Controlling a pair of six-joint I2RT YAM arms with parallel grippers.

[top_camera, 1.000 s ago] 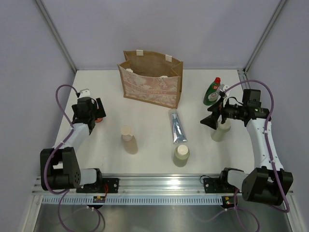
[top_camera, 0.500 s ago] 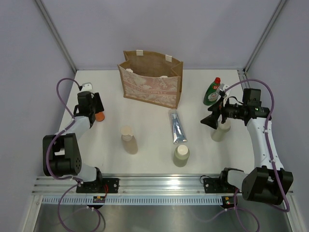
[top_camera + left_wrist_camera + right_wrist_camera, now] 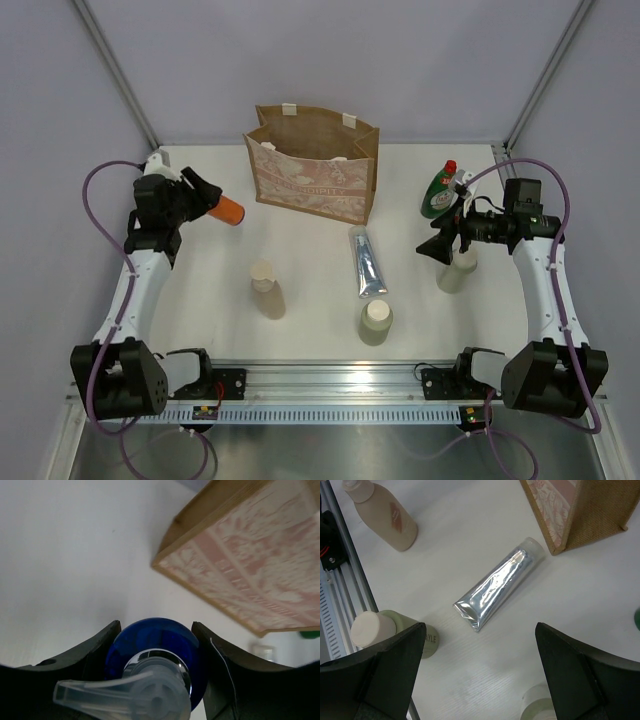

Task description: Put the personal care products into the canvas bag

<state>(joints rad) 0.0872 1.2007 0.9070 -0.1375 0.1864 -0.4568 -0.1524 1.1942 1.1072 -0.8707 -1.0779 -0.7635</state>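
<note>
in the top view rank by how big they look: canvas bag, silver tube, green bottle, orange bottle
canvas bag
silver tube
then green bottle and orange bottle: unsure, since the left gripper hides part of the orange one

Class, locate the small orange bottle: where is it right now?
Top view, left side: the orange bottle is gripped sideways by the left gripper, just left of the canvas bag.
</note>
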